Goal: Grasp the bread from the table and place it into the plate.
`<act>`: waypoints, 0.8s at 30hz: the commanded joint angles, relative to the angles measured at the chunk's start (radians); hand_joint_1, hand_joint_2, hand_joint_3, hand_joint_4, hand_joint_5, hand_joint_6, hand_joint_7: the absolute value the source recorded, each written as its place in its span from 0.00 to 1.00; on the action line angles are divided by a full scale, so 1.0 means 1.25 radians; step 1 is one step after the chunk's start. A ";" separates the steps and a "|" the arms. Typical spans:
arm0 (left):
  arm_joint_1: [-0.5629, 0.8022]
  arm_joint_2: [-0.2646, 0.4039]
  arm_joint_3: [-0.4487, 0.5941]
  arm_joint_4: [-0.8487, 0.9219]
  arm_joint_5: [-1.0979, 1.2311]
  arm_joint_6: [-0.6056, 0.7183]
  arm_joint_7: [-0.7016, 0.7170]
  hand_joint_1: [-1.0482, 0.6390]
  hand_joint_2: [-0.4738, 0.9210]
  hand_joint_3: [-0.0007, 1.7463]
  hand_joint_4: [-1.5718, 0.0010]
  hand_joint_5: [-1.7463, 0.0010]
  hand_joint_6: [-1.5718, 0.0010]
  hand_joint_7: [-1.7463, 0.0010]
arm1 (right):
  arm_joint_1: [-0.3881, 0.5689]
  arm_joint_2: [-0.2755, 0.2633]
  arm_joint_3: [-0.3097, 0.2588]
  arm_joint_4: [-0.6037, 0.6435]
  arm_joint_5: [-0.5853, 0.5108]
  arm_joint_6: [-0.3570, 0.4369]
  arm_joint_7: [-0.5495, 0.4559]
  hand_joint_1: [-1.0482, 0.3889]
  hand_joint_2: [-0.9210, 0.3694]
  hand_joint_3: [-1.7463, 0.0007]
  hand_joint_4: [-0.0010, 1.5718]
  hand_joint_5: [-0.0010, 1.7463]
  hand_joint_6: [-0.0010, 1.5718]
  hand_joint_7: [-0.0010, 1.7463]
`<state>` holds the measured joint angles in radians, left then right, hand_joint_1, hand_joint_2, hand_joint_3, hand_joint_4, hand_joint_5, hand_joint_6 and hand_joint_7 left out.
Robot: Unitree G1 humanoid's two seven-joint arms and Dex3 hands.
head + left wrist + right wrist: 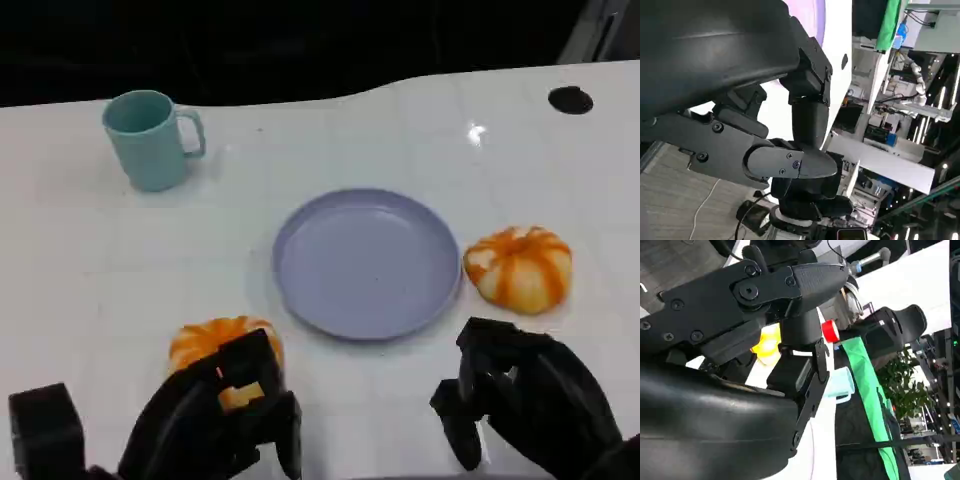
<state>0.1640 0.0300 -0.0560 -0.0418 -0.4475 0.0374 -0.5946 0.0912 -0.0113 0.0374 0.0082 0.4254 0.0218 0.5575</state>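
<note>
Two orange-and-white striped bread buns lie on the white table. One bun (519,266) sits just right of the lavender plate (367,262), which holds nothing. The other bun (216,343) lies near the front left, and my left hand (222,417) reaches over its near side, fingers partly covering it; whether they grip it is unclear. My right hand (524,398) hovers near the front edge, below the right bun and apart from it, fingers loosely bent around nothing. The right wrist view shows the right hand (790,315) and a yellow patch of the left bun (767,345).
A teal mug (150,138) stands at the back left, also seen as the mug (839,385) in the right wrist view. A black round spot (570,99) marks the far right of the table. The table's far edge borders a dark background.
</note>
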 commanded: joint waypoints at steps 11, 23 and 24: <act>0.006 0.008 0.009 -0.020 -0.003 0.010 0.005 0.25 1.00 0.16 0.45 0.00 0.59 0.00 | 0.005 -0.005 -0.006 -0.016 0.006 0.005 0.000 0.06 0.00 0.85 0.75 0.96 0.65 0.87; 0.013 0.002 0.014 -0.041 -0.010 -0.012 -0.003 0.24 1.00 0.20 0.48 0.00 0.62 0.00 | 0.008 -0.006 -0.004 -0.021 0.005 0.006 -0.001 0.06 0.00 0.84 0.75 0.96 0.65 0.87; 0.014 0.001 0.016 -0.044 -0.015 -0.016 -0.005 0.24 1.00 0.20 0.50 0.00 0.64 0.01 | 0.008 -0.006 -0.004 -0.021 0.004 0.005 -0.001 0.06 0.00 0.84 0.75 0.96 0.65 0.87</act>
<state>0.1728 0.0295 -0.0488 -0.0788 -0.4501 0.0418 -0.5944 0.0936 -0.0111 0.0399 -0.0045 0.4243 0.0225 0.5607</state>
